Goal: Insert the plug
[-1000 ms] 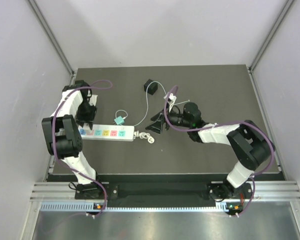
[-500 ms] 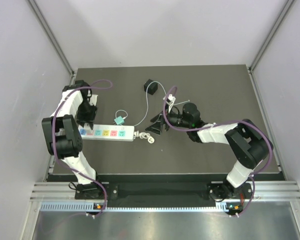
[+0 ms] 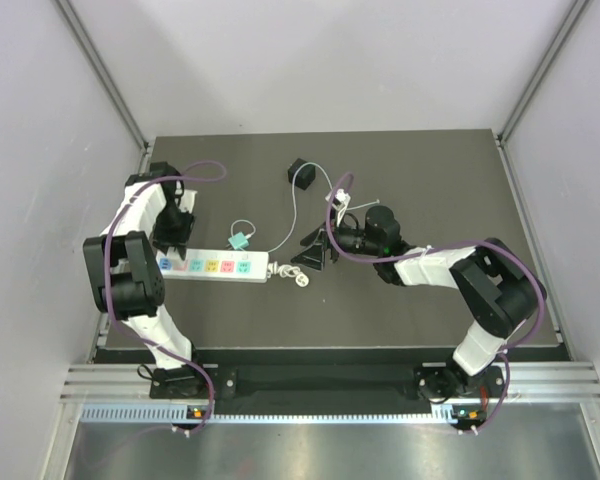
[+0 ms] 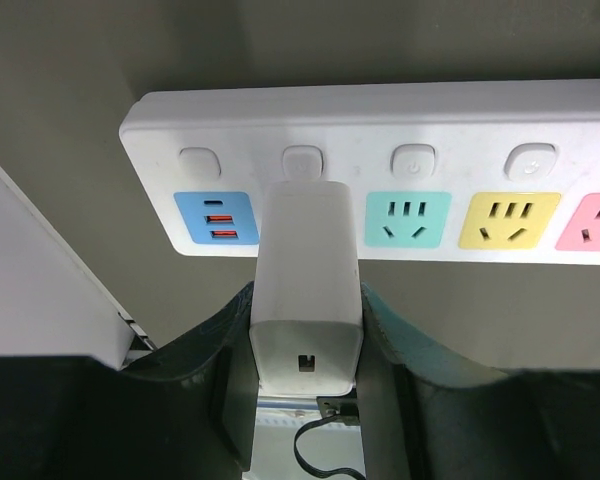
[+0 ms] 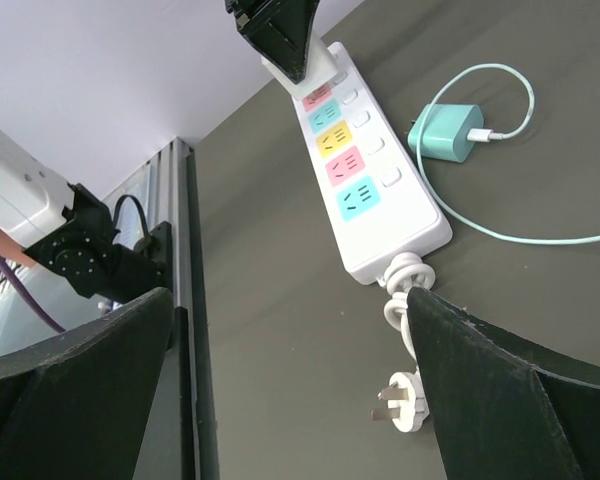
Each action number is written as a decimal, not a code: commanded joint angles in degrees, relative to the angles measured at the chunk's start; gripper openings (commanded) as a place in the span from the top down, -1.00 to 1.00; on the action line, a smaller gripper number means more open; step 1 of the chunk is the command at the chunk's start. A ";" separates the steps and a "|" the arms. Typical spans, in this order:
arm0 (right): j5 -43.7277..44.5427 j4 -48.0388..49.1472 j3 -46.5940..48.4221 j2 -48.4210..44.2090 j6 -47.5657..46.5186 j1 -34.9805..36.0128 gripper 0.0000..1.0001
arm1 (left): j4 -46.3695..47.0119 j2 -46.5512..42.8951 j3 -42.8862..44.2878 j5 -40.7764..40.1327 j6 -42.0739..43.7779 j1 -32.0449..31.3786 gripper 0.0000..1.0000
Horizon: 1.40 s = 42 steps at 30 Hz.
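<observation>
I watched over a dark matte table [image 3: 430,170] boxed in by plain pale walls [image 3: 320,60]. Slanted aluminium posts [image 3: 100,75] ran down the back corners, and a ribbed metal rail [image 3: 550,385] lined its near edge. The light was soft and even.

Seen from above, the light is bright, even and diffuse, coming from overhead. The pale walls [image 3: 40,110] look almost washed out, while the dark matte counter [image 3: 430,170] shows no glare, only short soft shadows under the arms. In the left wrist view the power strip [image 4: 400,125] is sharp and well lit, the white block [image 4: 308,265] is shaded on its near face, and the left jaws are dark and slightly soft. In the right wrist view the right jaws loom black and blurred, and straight edges lean towards the frame's borders.
</observation>
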 commanded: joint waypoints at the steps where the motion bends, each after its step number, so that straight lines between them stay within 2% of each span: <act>1: -1.63 3.21 1.14 -1.04 -0.55 -0.30 -1.00 | 4.78 -0.46 -1.22 2.10 1.69 0.40 1.00; 21: -2.42 3.12 1.75 0.01 -0.64 0.05 -1.00 | 8.03 1.03 -1.30 2.98 0.28 0.58 1.00; 42: -2.78 2.51 2.37 0.63 -0.56 0.14 -0.99 | 17.78 -4.33 -16.15 1.92 -2.35 2.34 1.00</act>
